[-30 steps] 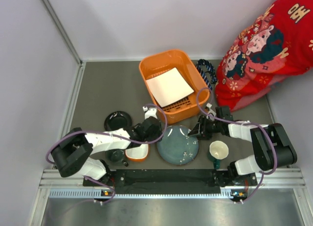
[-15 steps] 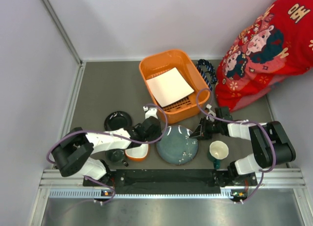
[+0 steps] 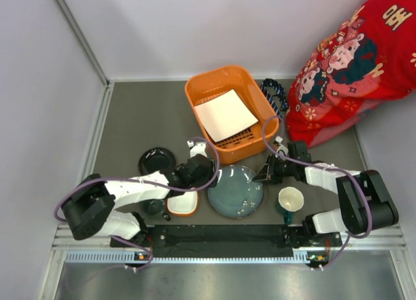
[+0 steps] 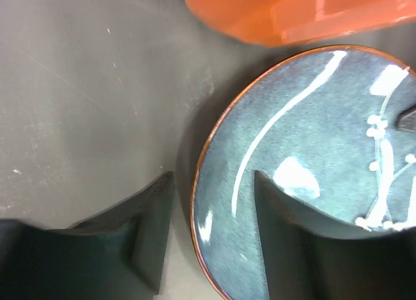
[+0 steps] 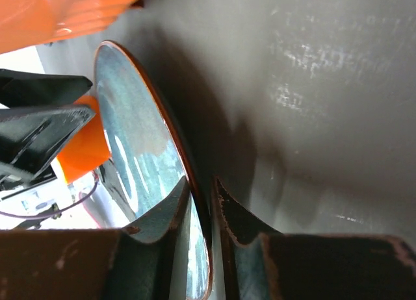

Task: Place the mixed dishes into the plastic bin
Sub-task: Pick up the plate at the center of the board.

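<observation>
Your top view looks down from above and behind the arm bases, far enough to take in the whole counter [image 3: 130,125]; your left wrist view faces down, close over the left rim of the blue-grey plate [image 4: 312,170]; your right wrist view sits closer, sighting nearly edge-on along the opposite rim; all 3 share that plate and the orange bin [image 3: 193,102].

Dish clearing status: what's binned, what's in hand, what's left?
Done: only the white square plate lies in the orange bin.
In hand: the right gripper pinches the blue-grey plate by its rim. The left gripper straddles the opposite edge, jaws open.
Left: that plate, plus the orange bowl, cream mug and black dish, all outside the bin.
</observation>
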